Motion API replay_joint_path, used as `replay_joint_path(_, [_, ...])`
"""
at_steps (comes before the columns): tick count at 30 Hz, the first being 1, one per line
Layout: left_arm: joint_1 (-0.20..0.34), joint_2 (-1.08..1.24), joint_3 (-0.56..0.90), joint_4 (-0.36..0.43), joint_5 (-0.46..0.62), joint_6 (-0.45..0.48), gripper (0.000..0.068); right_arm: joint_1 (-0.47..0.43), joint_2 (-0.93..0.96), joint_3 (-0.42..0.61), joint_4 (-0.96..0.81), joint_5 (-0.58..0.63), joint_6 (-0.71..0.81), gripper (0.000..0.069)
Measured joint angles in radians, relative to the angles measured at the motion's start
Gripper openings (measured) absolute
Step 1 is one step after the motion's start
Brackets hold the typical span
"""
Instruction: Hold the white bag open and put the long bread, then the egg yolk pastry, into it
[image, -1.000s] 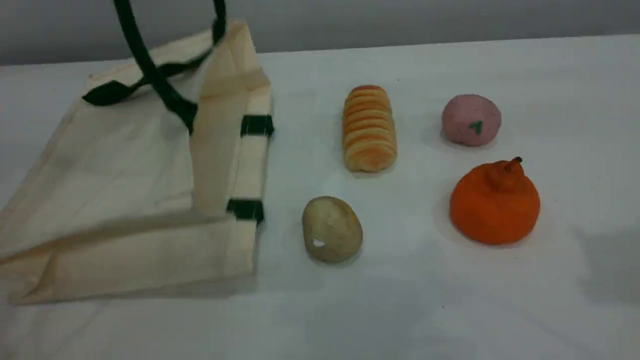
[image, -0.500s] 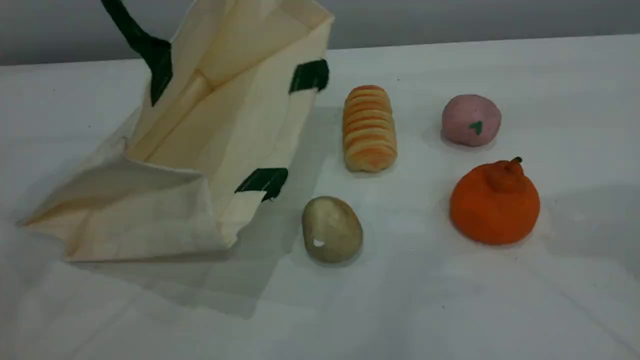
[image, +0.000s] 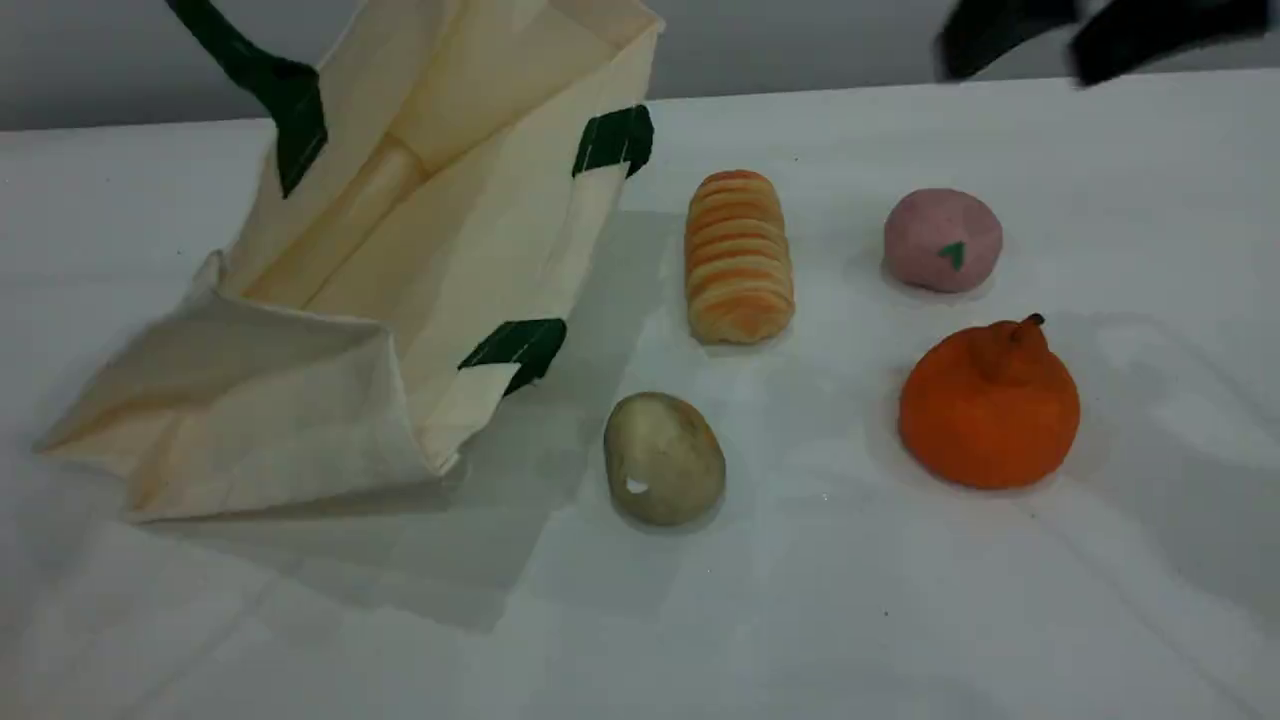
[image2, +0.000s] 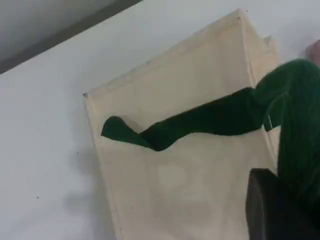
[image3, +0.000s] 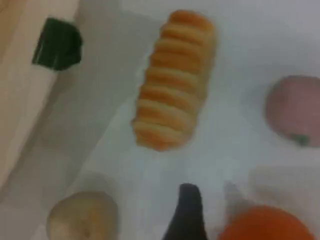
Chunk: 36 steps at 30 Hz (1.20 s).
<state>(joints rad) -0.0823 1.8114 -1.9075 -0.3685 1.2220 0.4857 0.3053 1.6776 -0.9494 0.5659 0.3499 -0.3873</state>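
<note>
Left gripper (image2: 280, 200): fingers together, clamped on the green strap handle (image: 285, 95), and the white bag (image: 470, 200) hangs tilted from that grip.
White bag: base on the table (image: 900, 600), mouth pulled up and gaping toward the foods; the inside shows no food.
Right gripper (image: 1080, 35): jaws apart with nothing between them, high at the far right of the scene view, above and beyond the pink ball (image: 942, 240).
Long bread (image: 738, 258): flat on the table just right of the bag's mouth, clear of the cloth, its length running away from the camera.
Egg yolk pastry (image: 663, 458): on the table nearer the camera than the bread, near the bag's lower green tab (image: 515, 350), untouched.
Bystanders: the pink ball and the orange tangerine shape (image: 988, 405) sit further right, and neither belongs in the bag.
Step in hand: the bag looks opened and held, and neither food is packed. By this reading, the reach for the long bread comes first.
Right wrist view: the bread sits ahead of the fingertip, so the arm seems aimed at it but well above it.
Next move: the right arm should come down toward the bag side and straddle the bread across its narrow width, staying clear of the tangerine shape below the fingertip.
Watch for: the left grip must hold the mouth wide while the bread is carried over the rim.
</note>
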Motion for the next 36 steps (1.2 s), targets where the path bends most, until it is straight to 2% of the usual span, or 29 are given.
replay_joint_path(7, [0.000,0.000,0.000,0.004,0.000,0.000,0.0073,0.094,0.217,-0.135,0.009,0.006,0.003,0.0562])
replay_joint_path(12, [0.000,0.000,0.000,0.004,-0.001,0.000,0.0073,0.132,0.342,-0.254,0.008,0.056,0.003,0.0562])
replay_joint_path(24, [0.000,0.000,0.000,0.004,-0.001,0.000,0.0073,0.134,0.492,-0.478,0.002,0.070,0.003,0.0562])
replay_joint_path(31, [0.000,0.000,0.000,0.004,-0.001,0.000,0.0073,0.133,0.588,-0.558,-0.079,0.050,0.012,0.0562])
replay_joint_path(36, [0.000,0.000,0.000,0.002,-0.001,0.000,0.0073,0.133,0.628,-0.572,-0.102,0.020,0.030,0.0562])
